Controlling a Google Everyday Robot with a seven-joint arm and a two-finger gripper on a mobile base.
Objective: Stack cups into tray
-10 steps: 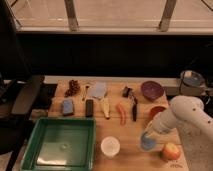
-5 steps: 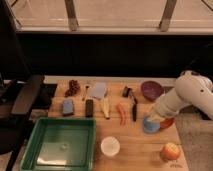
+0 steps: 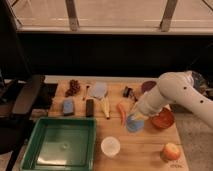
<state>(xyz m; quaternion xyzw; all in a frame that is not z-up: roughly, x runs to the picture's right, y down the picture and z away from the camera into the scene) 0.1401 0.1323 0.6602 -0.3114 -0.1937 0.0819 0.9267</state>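
The blue cup (image 3: pixel 134 125) hangs tilted well above the wooden table, to the right of centre, with my gripper (image 3: pixel 135 117) shut on its upper rim. My white arm reaches down to it from the right. The white cup (image 3: pixel 110 146) stands upright on the table, to the left of and nearer than the blue cup. It is close to the right wall of the green tray (image 3: pixel 55 142). The tray sits at the front left with nothing in it.
A red bowl (image 3: pixel 163 119) sits right of the blue cup, and a purple bowl (image 3: pixel 148 86) is half hidden behind my arm. An apple (image 3: pixel 170 151) lies front right. A carrot (image 3: pixel 122 113), banana (image 3: pixel 105 106), black bar (image 3: pixel 90 107), blue sponge (image 3: pixel 68 106) and grapes (image 3: pixel 74 87) line the middle.
My gripper has carried the blue cup up off the table and leftward, away from the apple. The red bowl, earlier partly hidden, now shows more fully.
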